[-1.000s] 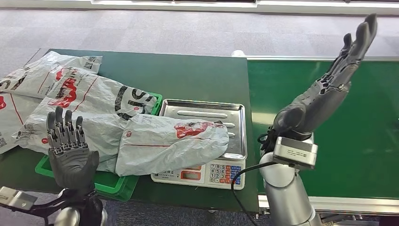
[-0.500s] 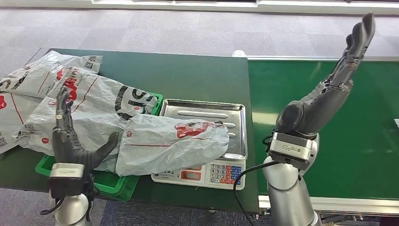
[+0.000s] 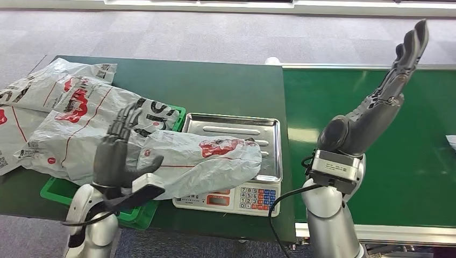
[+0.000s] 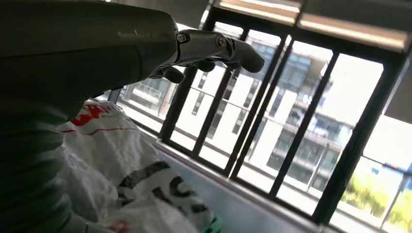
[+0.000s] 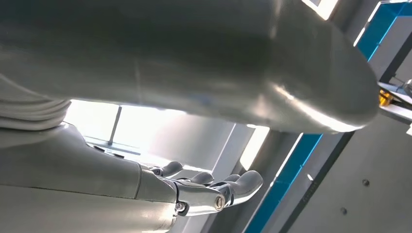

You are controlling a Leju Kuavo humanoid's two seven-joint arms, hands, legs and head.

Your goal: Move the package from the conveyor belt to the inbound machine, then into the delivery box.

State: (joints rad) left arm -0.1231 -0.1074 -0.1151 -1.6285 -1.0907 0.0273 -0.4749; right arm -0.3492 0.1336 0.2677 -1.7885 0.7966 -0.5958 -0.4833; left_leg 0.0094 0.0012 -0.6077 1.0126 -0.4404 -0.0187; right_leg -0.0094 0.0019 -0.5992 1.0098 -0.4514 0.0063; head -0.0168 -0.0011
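Note:
A grey-white plastic package [image 3: 204,161] with red print lies across the steel tray [image 3: 231,129] of the scale and hangs over the rim of the green box [image 3: 56,189]. My left hand [image 3: 121,153] stands open at the package's left end, fingers spread and raised, thumb toward the bag; I cannot tell if it touches. In the left wrist view the left hand [image 4: 214,48] hovers above the printed bags [image 4: 136,165]. My right hand [image 3: 387,91] is lifted high over the conveyor belt [image 3: 408,172], fingers straight and holding nothing; the right hand [image 5: 214,191] is also seen from its wrist.
Several more printed bags [image 3: 75,107] are piled in and around the green box on the dark green table [image 3: 215,86]. The scale's keypad [image 3: 253,196] faces the table's front edge. A white corner of something [image 3: 450,142] lies at the belt's right edge.
My left hand has swung right and forward from the box's front corner to the package's left end, turning its palm toward the bag. The right hand has barely moved.

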